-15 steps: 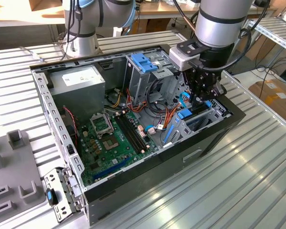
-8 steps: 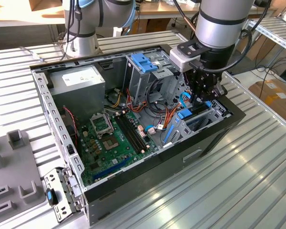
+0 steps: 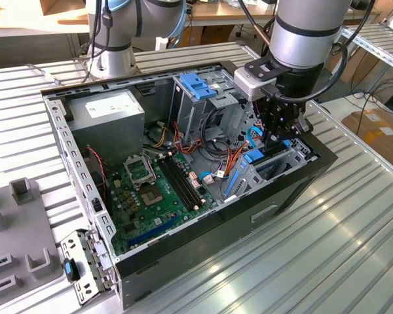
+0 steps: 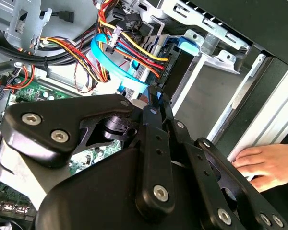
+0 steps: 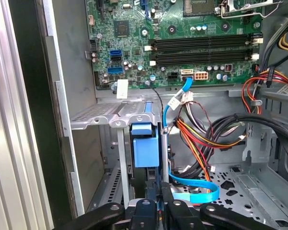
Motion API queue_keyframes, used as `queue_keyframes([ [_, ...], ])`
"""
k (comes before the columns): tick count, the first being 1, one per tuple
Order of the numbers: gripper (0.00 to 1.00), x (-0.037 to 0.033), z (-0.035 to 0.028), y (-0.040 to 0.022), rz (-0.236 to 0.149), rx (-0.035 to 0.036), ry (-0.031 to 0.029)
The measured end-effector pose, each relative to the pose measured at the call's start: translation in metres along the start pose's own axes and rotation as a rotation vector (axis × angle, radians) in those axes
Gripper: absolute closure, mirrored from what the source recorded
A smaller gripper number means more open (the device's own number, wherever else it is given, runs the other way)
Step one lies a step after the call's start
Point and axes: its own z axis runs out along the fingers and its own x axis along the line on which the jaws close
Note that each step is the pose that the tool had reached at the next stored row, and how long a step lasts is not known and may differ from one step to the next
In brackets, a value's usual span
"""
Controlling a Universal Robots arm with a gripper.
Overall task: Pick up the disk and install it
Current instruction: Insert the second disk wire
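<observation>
In the exterior view the claw is lowered into the open computer case on the ribbed metal bench, at the drive bay by the case's wall toward the exterior view's right. The disk stands on edge in that bay with its blue bracket showing, and in the first wrist view the claw's fingers sit narrowly closed about its edge, gripping it. A person's hand rests on the bench's edge in the second wrist view
</observation>
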Motion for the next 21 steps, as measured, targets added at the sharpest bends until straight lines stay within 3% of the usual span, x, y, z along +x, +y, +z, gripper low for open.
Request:
queue_keyframes([
  [8,0.84,0.0008,0.0013,0.0001,0.002,0.0019,-0.0097],
  [21,0.84,0.0045,0.0049,-0.0003,0.003,0.0023,-0.0125],
])
